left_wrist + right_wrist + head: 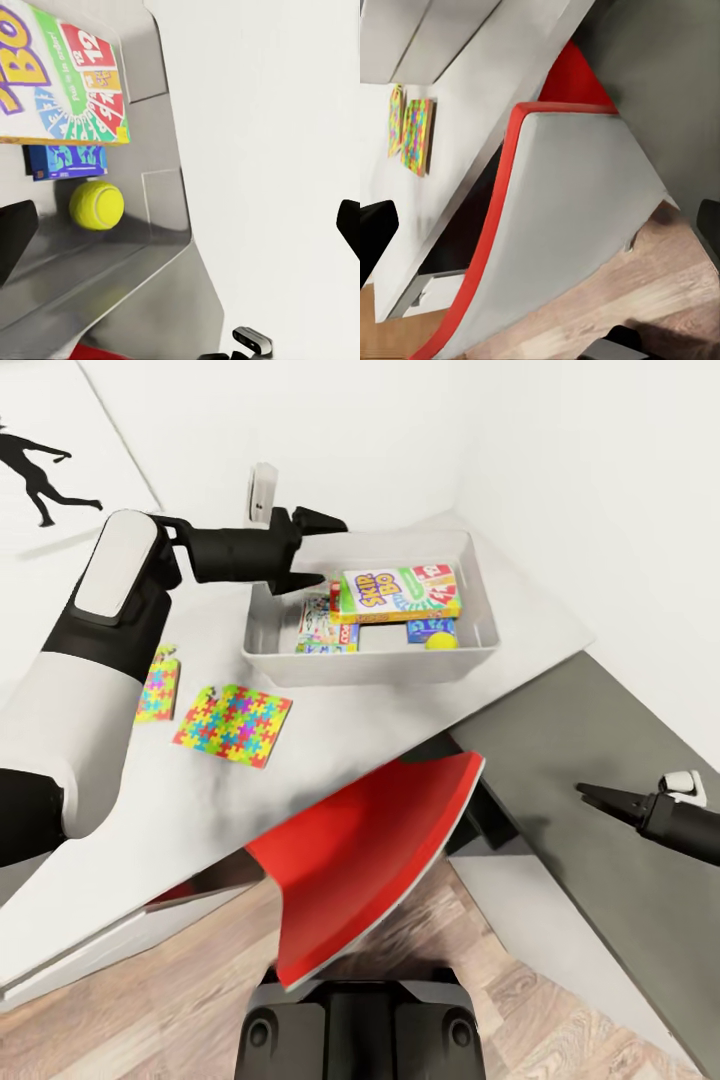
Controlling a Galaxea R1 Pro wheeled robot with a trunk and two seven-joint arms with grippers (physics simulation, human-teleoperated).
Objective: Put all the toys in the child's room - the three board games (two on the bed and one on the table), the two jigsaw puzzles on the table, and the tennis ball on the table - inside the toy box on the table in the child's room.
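Now I have the left gripper (312, 550) hanging over the left end of the toy box (372, 665), its fingers spread and holding nothing; in the left wrist view both fingertips sit at the frame's edges with open space between. Inside the box I can see the Skip-Bo box (398, 593) lying on top, the blue box (66, 161) peeking out under it, the Monopoly box (325, 625) at the left end, and the ball (97, 205) on the floor near the wall. What's left, as I judge it, is the two puzzles: the near one (233, 723) and the far one (159, 687) lie flat on the table (330, 740), side by side, the near one close to the box's front left corner, toward my left arm. From the left fingers they lie back toward me and to the left, so the arm must pull back and drop. The right gripper (610, 797) is far off over the dark cabinet (600, 730), and whether its fingers are parted I cannot tell. The left arm is clearly nearer. The puzzles are thin squares lying flush on the table, so I expect an edge grasp to be awkward.
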